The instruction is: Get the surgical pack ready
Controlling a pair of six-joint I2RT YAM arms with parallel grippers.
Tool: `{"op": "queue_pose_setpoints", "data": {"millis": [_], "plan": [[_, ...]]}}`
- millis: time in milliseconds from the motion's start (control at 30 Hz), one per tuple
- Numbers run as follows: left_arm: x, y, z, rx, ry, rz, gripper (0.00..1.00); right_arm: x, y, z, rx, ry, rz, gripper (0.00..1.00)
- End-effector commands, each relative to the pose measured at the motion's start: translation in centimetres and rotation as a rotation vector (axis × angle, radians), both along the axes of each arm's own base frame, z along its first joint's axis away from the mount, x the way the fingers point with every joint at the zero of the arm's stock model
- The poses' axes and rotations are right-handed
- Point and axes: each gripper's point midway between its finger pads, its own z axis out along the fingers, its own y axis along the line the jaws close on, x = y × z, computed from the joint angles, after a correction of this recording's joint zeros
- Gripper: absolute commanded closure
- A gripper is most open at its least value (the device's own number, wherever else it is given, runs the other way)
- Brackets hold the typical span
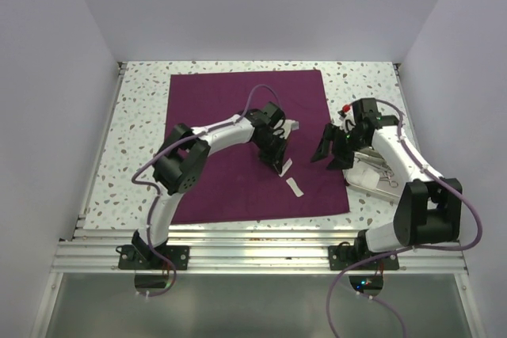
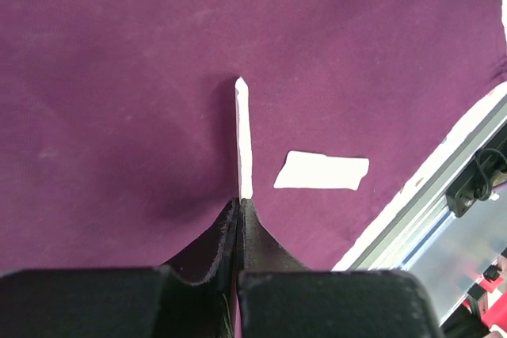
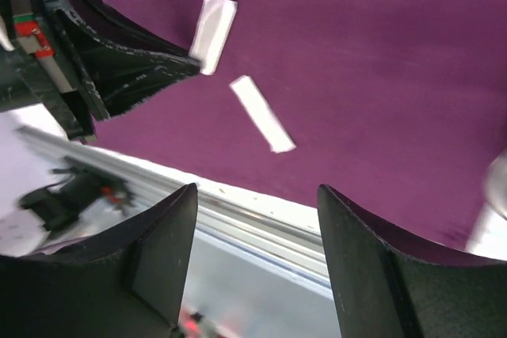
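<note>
Now left pincer pinches one gauze pad; second pad lies beside; right pincer gapes empty.

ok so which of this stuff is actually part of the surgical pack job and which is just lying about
Part of the job: purple cloth; gauze pad pinched in the shut left hand; second gauze pad flat on the cloth; steel tray with instruments by the cloth's right edge.
Just there: speckled table; metal rail at the near edge; arm cables.
</note>
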Motion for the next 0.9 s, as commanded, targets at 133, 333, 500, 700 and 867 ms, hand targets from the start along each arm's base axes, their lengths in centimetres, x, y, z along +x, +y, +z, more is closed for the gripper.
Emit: {"op": "queue_pose_setpoints", "data": {"millis": [133, 333, 500, 700, 867], "plan": [[1.6, -0.2, 8.4, -0.207, -0.053, -0.014, 1.00, 1.7, 6.0, -0.5, 0.330, 0.008, -0.066, 0.35], [0.8, -0.7, 12.3, -0.442, 0.004, -0.032, 1.00, 2.7, 7.8, 0.1, 0.407, -0.032, -0.098, 0.35], [-0.6, -1.1, 13.9, -0.550, 0.032, -0.086, 1.00, 3.6, 8.3, 1.8, 0.468, -0.094, -0.109, 0.37], [-1.5, -1.2, 14.8, -0.611, 0.070, -0.132, 1.00, 4.9, 8.6, 4.3, 0.516, -0.204, -0.113, 0.39], [-1.3, -1.0, 15.1, -0.629, 0.066, -0.133, 1.00, 5.1, 8.9, 5.5, 0.544, -0.237, -0.091, 0.43]]}}
